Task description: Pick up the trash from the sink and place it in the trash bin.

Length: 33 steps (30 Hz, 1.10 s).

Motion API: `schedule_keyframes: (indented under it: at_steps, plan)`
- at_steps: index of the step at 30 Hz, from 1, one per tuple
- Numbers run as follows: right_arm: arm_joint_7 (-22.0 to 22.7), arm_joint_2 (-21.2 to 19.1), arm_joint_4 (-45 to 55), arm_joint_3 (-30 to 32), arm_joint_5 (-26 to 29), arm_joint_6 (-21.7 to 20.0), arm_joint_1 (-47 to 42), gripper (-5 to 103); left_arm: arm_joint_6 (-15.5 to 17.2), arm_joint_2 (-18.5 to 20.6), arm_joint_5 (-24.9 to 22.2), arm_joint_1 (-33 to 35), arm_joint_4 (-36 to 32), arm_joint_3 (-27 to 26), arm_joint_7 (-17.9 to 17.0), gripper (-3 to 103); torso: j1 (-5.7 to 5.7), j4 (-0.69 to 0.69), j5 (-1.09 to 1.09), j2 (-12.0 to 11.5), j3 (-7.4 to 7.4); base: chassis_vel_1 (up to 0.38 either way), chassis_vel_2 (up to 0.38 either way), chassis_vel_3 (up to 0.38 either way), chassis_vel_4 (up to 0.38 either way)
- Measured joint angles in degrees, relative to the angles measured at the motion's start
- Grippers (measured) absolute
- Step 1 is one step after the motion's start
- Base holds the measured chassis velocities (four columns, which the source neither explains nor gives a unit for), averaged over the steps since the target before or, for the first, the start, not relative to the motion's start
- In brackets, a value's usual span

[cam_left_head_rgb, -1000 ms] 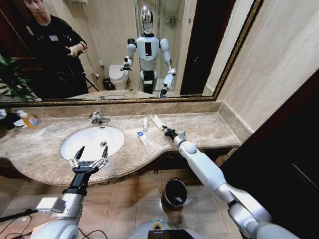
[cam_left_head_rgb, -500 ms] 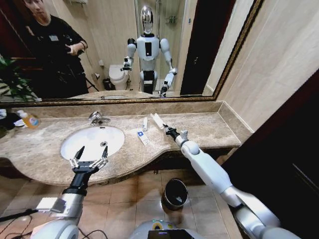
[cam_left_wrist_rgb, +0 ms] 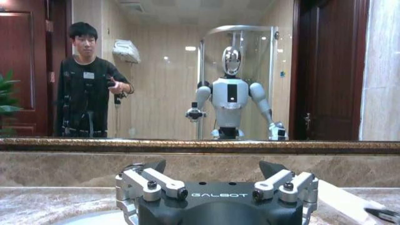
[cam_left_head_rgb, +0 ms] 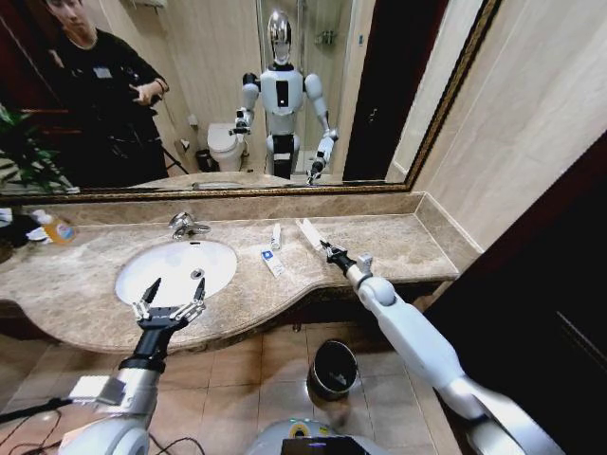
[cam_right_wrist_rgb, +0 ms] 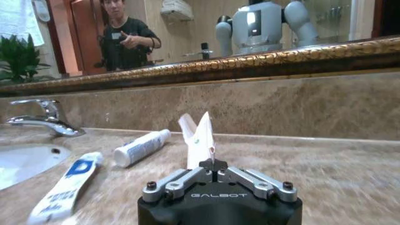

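The right gripper [cam_left_head_rgb: 329,249] is closed on a white packet [cam_left_head_rgb: 309,233], right of the sink [cam_left_head_rgb: 176,269] on the counter [cam_left_head_rgb: 398,248]. A tube [cam_left_head_rgb: 276,236] and blue-marked packet [cam_left_head_rgb: 272,261] lie between. The left gripper [cam_left_head_rgb: 170,301] hovers open at the sink's front edge.

The right arm reaches forward, forearm white, its black right gripper [cam_left_head_rgb: 327,248] low with fingers pinched together on a thin white packet [cam_right_wrist_rgb: 201,140]. The left gripper [cam_left_head_rgb: 169,298] hovers with its silver-and-black fingers [cam_left_wrist_rgb: 143,180] spread wide apart.
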Motion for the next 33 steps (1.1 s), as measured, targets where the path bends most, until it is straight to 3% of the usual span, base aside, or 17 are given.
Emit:
schedule_keyframes:
  at_steps: [8,14,24,33]
  plan:
    - [-1.7,-4.0,11.9,7.9,-0.1,0.5,-14.0,0,0.0,0.0,0.0,0.0,0.0,0.0,0.0,100,0.00,0.00,-0.01,0.0,-0.01,0.000,0.000,0.000,0.000]
    - [-2.6,-4.9,15.1,10.3,-0.3,2.4,-19.1,0,0.0,0.0,0.0,0.0,0.0,0.0,0.0,100,-0.01,0.00,0.00,0.0,0.00,0.000,0.000,0.000,0.000]
    - [-4.3,-3.3,21.1,16.2,-2.9,6.9,-32.0,0,0.0,0.0,0.0,0.0,0.0,0.0,0.0,100,-0.01,0.00,-0.02,0.0,0.00,0.000,0.000,0.000,0.000]
    - [-7.3,0.4,19.4,20.4,-4.1,11.3,-39.1,0,0.0,0.0,0.0,0.0,0.0,0.0,0.0,100,0.00,0.00,-0.01,0.0,0.00,0.000,0.000,0.000,0.000]
